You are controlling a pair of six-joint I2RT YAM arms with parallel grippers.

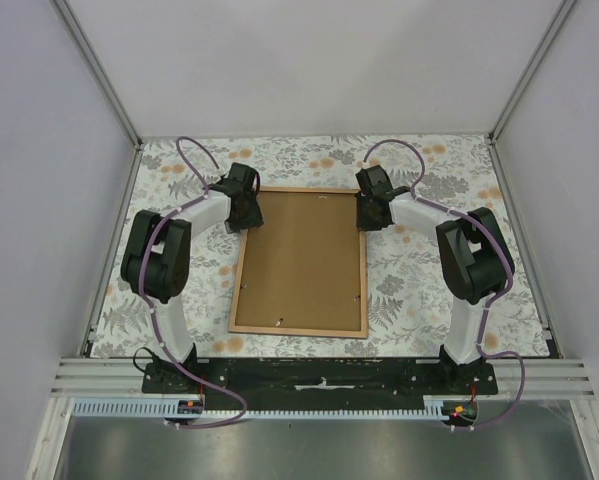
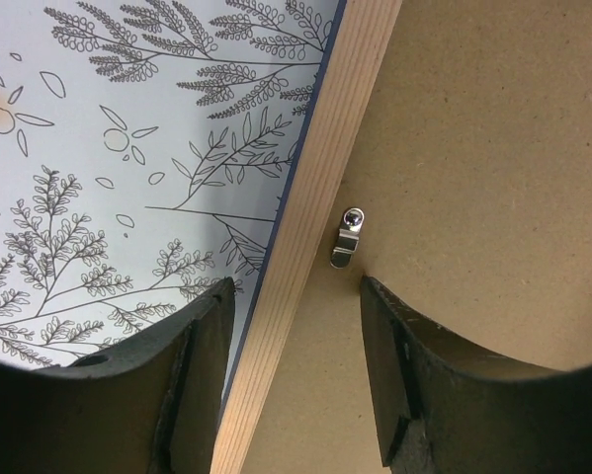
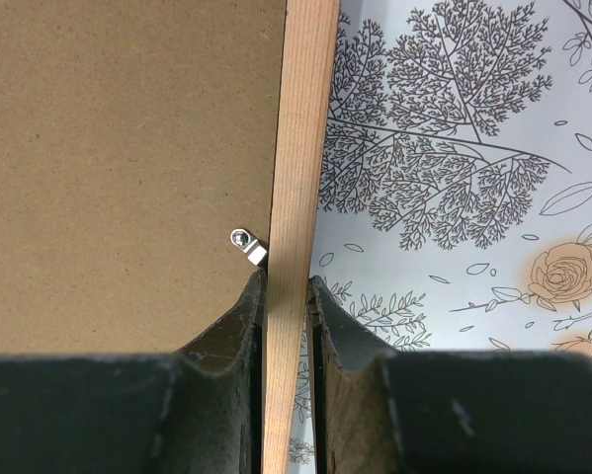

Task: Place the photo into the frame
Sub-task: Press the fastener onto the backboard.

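Lying flat on the flowery counter (image 1: 409,290), with one short end toward the near edge, is the frame (image 1: 297,331). Its light wood side faces up. A brown backing board (image 1: 299,260) fills the inside of it. The photo cannot be seen in any view. It may be under the board, but I cannot tell.

Go further along, to the far end of the frame. There the two claws sit, one at each long side. The right claw (image 3: 286,281) is clenched on the right wooden rail, with one finger on the board side and one on the counter side. A small metal clip (image 3: 248,245) sits just beside its inner finger. The left claw (image 2: 296,296) is released. Its fingers stand apart, one over the counter and one over the board. The left rail runs between them, with a gap on both sides. A second clip (image 2: 345,237) sits just ahead of the inner finger.

I think the step now is for the left claw to take hold of its rail, so that both arms have the frame. To do this well, the left claw should come down straight and pinch only the wood. It should stay off the little clip. It should squeeze softly, because the rim is thin. After that, both arms should move together and stay level. If one side goes up first, the frame could twist or the board could slip out.
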